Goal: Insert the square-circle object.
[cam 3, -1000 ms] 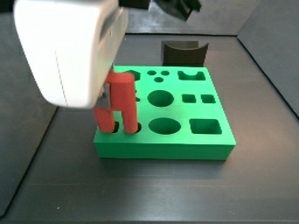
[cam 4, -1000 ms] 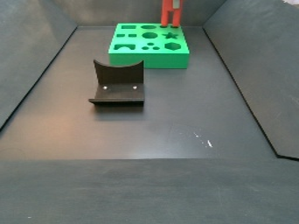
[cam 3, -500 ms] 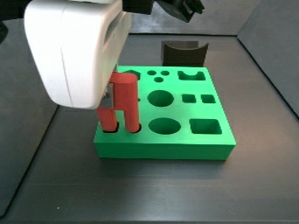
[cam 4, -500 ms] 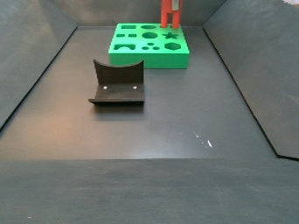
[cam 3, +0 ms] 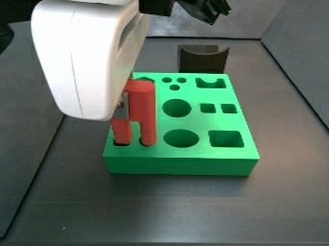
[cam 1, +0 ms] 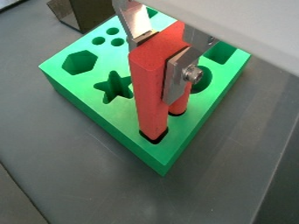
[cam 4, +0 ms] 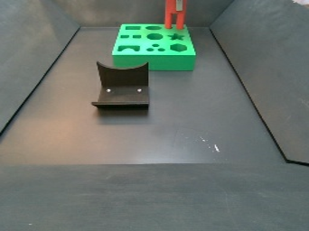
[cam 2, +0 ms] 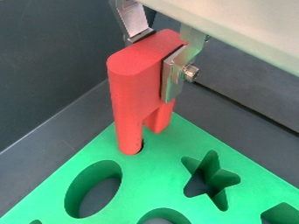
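Observation:
The red square-circle object (cam 1: pixel 155 92) stands upright at a corner of the green block (cam 1: pixel 82 87), with the feet of both its columns just above holes. My gripper (cam 1: pixel 160 48) is shut on its upper part, one silver finger (cam 1: pixel 177 77) flat on each side. Both wrist views show this grip, the piece (cam 2: pixel 132 92) standing tall above the green block (cam 2: pixel 163 188). In a side view the gripper's white body (cam 3: pixel 84 58) hides the top of the piece (cam 3: pixel 139 120). In a side view from far off, the piece (cam 4: pixel 176 13) stands at the far corner of the block (cam 4: pixel 154 47).
The dark fixture (cam 4: pixel 121 87) stands on the floor in front of the green block, and shows behind it in a side view (cam 3: pixel 202 55). The block has several other shaped holes, among them a star (cam 1: pixel 114 87) and a hexagon (cam 1: pixel 79 61). Dark walls bound the floor.
The gripper's white body has shifted slightly to the right in a side view. The red piece stays just above the holes at about the same height.

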